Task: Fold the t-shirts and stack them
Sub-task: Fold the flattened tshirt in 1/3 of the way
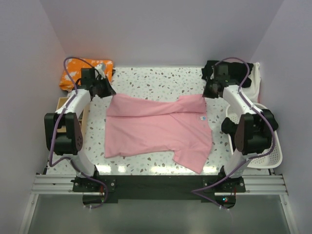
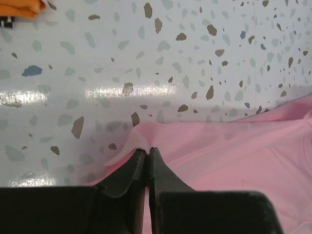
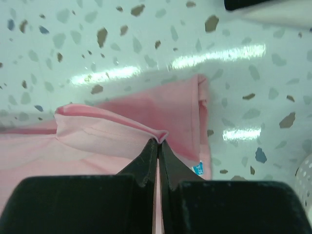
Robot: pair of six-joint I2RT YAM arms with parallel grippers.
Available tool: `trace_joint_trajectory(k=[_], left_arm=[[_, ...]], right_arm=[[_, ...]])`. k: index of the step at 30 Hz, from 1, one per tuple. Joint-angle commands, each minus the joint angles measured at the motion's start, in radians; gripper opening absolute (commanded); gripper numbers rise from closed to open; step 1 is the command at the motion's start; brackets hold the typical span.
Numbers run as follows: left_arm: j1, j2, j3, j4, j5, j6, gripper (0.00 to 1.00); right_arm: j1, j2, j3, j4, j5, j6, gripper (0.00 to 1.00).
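Note:
A light pink t-shirt (image 1: 156, 129) lies spread on the speckled table, partly folded, with a sleeve hanging toward the front right. My left gripper (image 1: 108, 92) is shut on the shirt's far left corner; in the left wrist view the pink fabric (image 2: 219, 156) bunches at the closed fingertips (image 2: 147, 151). My right gripper (image 1: 208, 93) is shut on the far right corner; in the right wrist view a pinched fold of the pink shirt (image 3: 122, 126) rises at the fingertips (image 3: 160, 142). A black shirt (image 1: 229, 73) and an off-white shirt (image 1: 257, 80) lie at the back right.
An orange patterned cloth (image 1: 85, 73) lies at the back left, its corner in the left wrist view (image 2: 19, 7). A wooden box (image 1: 61, 114) stands at the left edge. A white plastic basket (image 1: 268, 146) stands at the right edge. Walls enclose the table.

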Motion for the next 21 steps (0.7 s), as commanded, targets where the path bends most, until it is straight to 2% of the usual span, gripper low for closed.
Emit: trace_joint_trajectory(k=[1, 6, 13, 16, 21], left_arm=[[0.021, 0.000, 0.084, 0.028, -0.014, 0.026, 0.09], [0.032, 0.032, 0.130, 0.089, -0.006, 0.006, 0.09], [0.035, 0.138, 0.249, 0.184, 0.020, -0.001, 0.09], [0.035, 0.198, 0.277, 0.247, 0.043, -0.024, 0.14], [0.047, 0.264, 0.268, 0.293, 0.040, -0.095, 0.14]], right_arm=[[0.001, -0.027, 0.102, 0.014, 0.011, -0.019, 0.00], [0.001, -0.001, 0.163, 0.084, 0.014, -0.003, 0.00], [0.001, 0.131, 0.272, 0.222, 0.024, -0.013, 0.00], [-0.001, 0.166, 0.297, 0.318, 0.019, -0.018, 0.00], [-0.001, 0.321, 0.422, 0.427, -0.055, -0.029, 0.00]])
